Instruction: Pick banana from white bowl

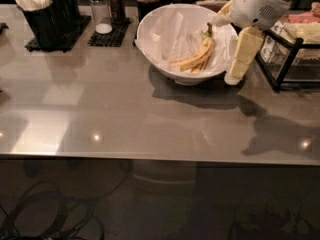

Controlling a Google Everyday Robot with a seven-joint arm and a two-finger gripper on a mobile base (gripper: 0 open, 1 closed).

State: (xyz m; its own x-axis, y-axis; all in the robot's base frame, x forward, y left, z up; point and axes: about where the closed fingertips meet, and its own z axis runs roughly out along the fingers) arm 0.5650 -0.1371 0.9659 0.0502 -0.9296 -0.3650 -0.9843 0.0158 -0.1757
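Seemingly mid-approach: gripper [239,54] hung at upper right beside the white bowl [175,75], fully open; banana [195,59] lay inside it. Descending squarely over the banana's middle seemed advisable.

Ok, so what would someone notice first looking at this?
The white bowl at the back of the table, with the banana lying on its paper liner. Next, the robot's pincer hanging just beyond the bowl's right rim, over the table.
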